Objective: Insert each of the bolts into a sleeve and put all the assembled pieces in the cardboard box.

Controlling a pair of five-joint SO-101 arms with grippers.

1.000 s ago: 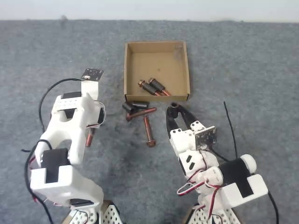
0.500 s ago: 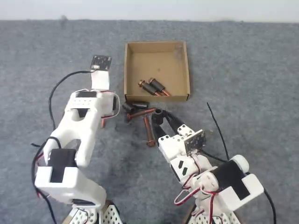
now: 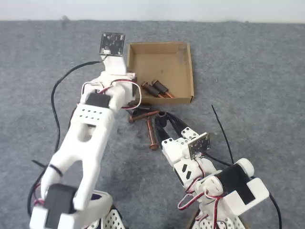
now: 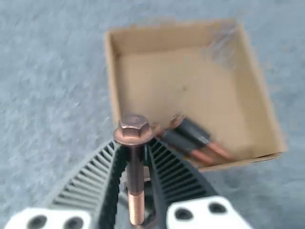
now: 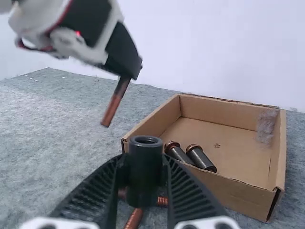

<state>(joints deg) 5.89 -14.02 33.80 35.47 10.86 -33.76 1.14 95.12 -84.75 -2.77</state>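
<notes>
**Bolt shank-down, sleeve bore-up, both just outside the box**

Your left gripper (image 4: 135, 144) is clamped on a copper-coloured bolt (image 4: 135, 186). Its flanged hex head sits above the ribbed black fingers and the shank runs down between them. From the right wrist view, the long axis is close to vertical but tilted, with the tip in the air beside the box's left wall.

Your right gripper (image 5: 143, 166) pinches a sleeve (image 5: 144, 151), a short matte black tube. It stands upright with its open bore facing up, in front of the cardboard box (image 3: 160, 44) and apart from the bolt.

The box is shallow, square and open-topped. Two assembled pieces (image 3: 157, 89) lie side by side on its floor against the near wall, black sleeves on copper shanks.

Two loose bolts (image 3: 151, 134) lie on the carpet (image 3: 248, 71), one roughly along the box front and one pointing away from it. The carpet is grey and felt-like, and a plain white wall (image 5: 214, 38) stands behind.
</notes>
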